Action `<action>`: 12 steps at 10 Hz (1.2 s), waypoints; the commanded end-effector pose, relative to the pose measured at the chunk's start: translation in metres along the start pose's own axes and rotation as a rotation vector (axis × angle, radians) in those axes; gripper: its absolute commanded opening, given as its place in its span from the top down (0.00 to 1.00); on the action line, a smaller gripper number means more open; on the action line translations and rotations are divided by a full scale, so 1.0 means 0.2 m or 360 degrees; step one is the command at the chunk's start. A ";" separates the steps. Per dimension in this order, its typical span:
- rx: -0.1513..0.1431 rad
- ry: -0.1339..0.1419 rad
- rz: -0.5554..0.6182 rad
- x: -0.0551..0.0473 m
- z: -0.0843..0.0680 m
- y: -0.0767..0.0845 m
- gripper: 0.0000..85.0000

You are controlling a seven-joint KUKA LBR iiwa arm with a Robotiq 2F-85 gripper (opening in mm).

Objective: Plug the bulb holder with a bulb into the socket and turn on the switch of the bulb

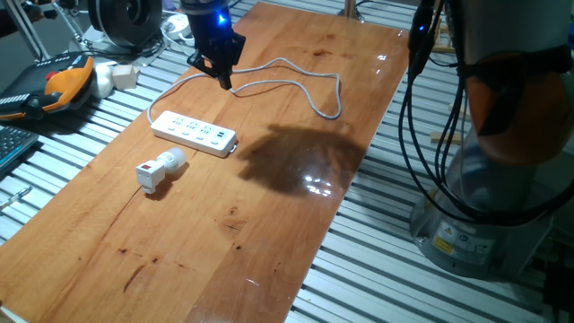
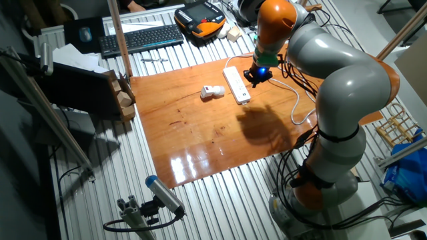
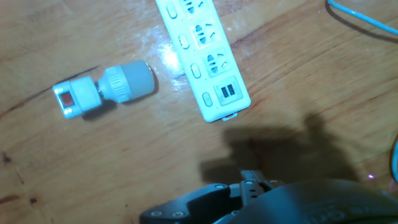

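Hand view: bulb holder (image 3: 102, 91) lies beside socket (image 3: 201, 57); end effector (image 1: 221, 74) above, empty, opening unclear.

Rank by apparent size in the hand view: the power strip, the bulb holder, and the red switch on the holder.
1. The power strip, though its far end is cut off by the frame.
2. The bulb holder.
3. The red switch.

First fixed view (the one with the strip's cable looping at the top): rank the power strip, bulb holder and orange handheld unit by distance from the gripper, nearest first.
From the gripper:
1. Power strip, on the table just below the gripper.
2. Bulb holder, lying on its side beyond the strip, toward the near edge.
3. Orange handheld unit, off the table at far left.
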State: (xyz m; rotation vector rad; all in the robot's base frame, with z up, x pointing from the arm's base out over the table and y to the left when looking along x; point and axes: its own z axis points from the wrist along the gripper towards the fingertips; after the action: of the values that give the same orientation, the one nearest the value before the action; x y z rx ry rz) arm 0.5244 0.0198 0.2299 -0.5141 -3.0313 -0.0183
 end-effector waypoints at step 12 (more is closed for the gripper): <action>0.0006 -0.0005 0.0135 0.03 0.03 0.00 1.00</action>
State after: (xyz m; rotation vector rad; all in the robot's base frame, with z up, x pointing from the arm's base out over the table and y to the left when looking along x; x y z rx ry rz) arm 0.5182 0.0217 0.2250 -0.6465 -3.0078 -0.0070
